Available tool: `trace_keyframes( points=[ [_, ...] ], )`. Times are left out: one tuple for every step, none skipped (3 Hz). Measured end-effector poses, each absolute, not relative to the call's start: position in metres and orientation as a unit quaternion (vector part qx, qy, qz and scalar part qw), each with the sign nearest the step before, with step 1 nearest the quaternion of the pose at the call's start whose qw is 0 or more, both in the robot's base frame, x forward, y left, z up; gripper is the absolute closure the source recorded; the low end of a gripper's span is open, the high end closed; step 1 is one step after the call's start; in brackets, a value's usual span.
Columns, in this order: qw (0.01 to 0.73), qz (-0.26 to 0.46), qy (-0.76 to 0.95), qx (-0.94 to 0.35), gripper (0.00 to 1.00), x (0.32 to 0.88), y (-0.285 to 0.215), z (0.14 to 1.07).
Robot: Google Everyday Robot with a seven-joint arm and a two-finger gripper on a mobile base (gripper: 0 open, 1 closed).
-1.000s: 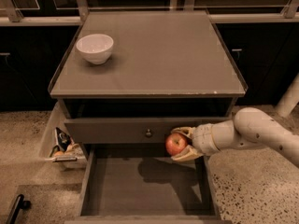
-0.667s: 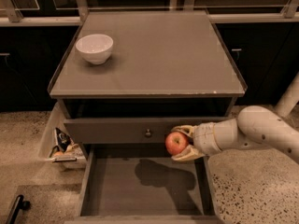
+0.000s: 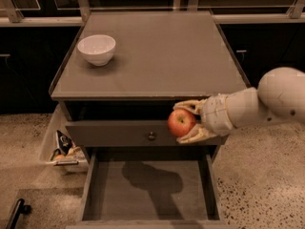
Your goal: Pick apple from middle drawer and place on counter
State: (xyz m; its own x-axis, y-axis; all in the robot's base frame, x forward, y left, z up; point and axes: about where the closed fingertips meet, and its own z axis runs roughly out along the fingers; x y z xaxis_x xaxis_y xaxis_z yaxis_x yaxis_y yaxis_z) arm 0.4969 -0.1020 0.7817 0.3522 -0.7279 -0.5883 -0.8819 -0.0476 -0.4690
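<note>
My gripper (image 3: 187, 122) reaches in from the right and is shut on the red apple (image 3: 180, 122). It holds the apple in the air above the open middle drawer (image 3: 147, 187), in front of the upper drawer's knobbed front panel (image 3: 133, 133) and just below the counter's front edge. The drawer floor is bare and carries the arm's shadow. The grey-brown counter (image 3: 162, 56) lies above and behind the apple.
A white bowl (image 3: 96, 49) stands at the counter's back left. A side bin (image 3: 62, 149) with small items hangs at the cabinet's left. Speckled floor surrounds the cabinet. A black handle (image 3: 16, 211) lies at the lower left.
The gripper has lifted the apple slightly higher, from over the open drawer toward the counter's front edge. The bowl and drawers have not moved.
</note>
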Motion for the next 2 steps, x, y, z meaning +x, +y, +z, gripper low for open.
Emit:
trace_keyframes(
  points=[
    [0.406, 0.081, 0.545, -0.729, 1.00, 0.516, -0.107, 0.831],
    [0.437, 0.060, 0.535, -0.721, 1.00, 0.546, -0.127, 0.886]
  ],
)
